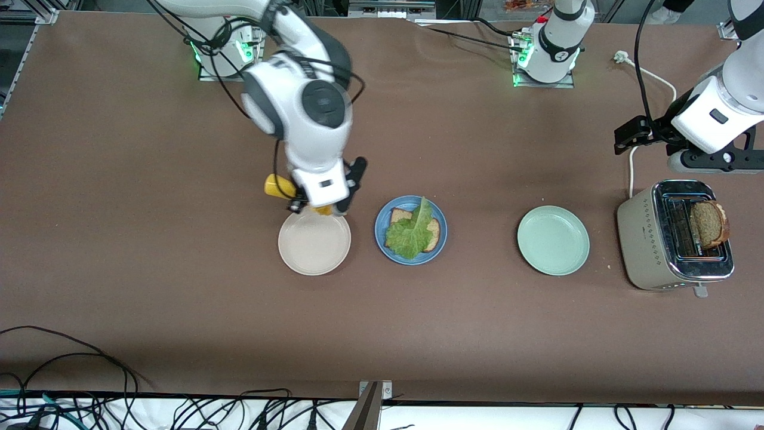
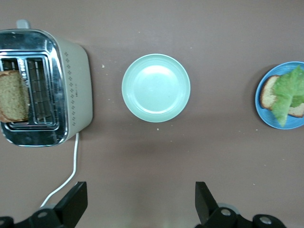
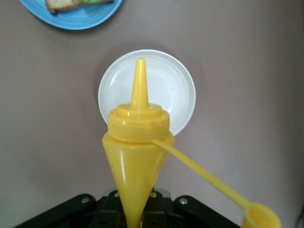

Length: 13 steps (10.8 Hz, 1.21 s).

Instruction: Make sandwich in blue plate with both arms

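Taking the blue plate (image 1: 382, 236) as our landmark, we count three plates in one row: the blue one in the middle, a cream-white plate (image 1: 314, 251) just beside it toward the right arm's end, and a pale green plate (image 1: 553, 240) well apart toward the left arm's end. On the blue plate lies one bread slice (image 1: 434, 232) with one lettuce leaf (image 1: 412, 232) draped over it.

Farther toward the left arm's end stands one toaster (image 1: 641, 239), a second bread slice (image 1: 708, 223) sticking up from its slot. We judge that slice light, stiff and crumbly, best pinched gently by its upper crust.

The right gripper (image 1: 322, 206) is pinching one yellow squeeze bottle (image 3: 137, 152), nozzle down, over the cream-white plate's rim. The left gripper (image 2: 141, 202), fingers spread wide and empty, hangs above the table near the toaster.
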Available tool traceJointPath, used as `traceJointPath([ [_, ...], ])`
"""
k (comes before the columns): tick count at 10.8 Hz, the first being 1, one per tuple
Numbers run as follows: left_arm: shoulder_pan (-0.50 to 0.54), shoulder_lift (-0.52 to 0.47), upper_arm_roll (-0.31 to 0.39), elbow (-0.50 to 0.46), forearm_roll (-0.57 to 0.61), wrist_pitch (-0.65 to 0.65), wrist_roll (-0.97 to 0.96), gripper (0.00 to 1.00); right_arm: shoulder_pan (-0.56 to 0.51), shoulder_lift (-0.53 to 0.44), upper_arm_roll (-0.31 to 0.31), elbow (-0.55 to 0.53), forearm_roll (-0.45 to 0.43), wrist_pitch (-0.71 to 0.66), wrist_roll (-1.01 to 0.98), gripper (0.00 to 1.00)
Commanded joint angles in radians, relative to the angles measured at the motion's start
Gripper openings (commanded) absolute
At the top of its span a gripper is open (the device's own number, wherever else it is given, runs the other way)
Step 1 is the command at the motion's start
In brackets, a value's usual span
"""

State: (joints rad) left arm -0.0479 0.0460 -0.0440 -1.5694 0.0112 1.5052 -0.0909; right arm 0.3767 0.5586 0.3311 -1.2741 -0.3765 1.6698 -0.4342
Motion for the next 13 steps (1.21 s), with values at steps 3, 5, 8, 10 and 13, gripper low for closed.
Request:
traceJointPath([
  [3,0.055,0.034,-0.002,0.017,0.089,-0.005,0.007,1.00,-0.117,-0.227,-0.274,-0.202,0.518,0.091,-0.346,0.00],
  [5,0.135,0.038,-0.003,0.017,0.089,-0.005,0.014,1.00,-0.131,-0.313,-0.409,-0.377,0.750,0.142,-0.554,0.00],
  [8,0.190,0.087,0.000,0.019,0.081,0.033,0.017,1.00,-0.281,-0.353,-0.412,-0.523,0.892,0.157,-0.879,0.00],
  [10,0.278,0.129,0.000,0.017,0.082,0.140,0.171,1.00,-0.305,-0.358,-0.444,-0.597,0.959,0.177,-1.080,0.00],
  [13,0.394,0.222,-0.004,0.020,0.070,0.237,0.358,1.00,-0.318,-0.336,-0.542,-0.755,1.207,0.173,-1.503,0.00],
])
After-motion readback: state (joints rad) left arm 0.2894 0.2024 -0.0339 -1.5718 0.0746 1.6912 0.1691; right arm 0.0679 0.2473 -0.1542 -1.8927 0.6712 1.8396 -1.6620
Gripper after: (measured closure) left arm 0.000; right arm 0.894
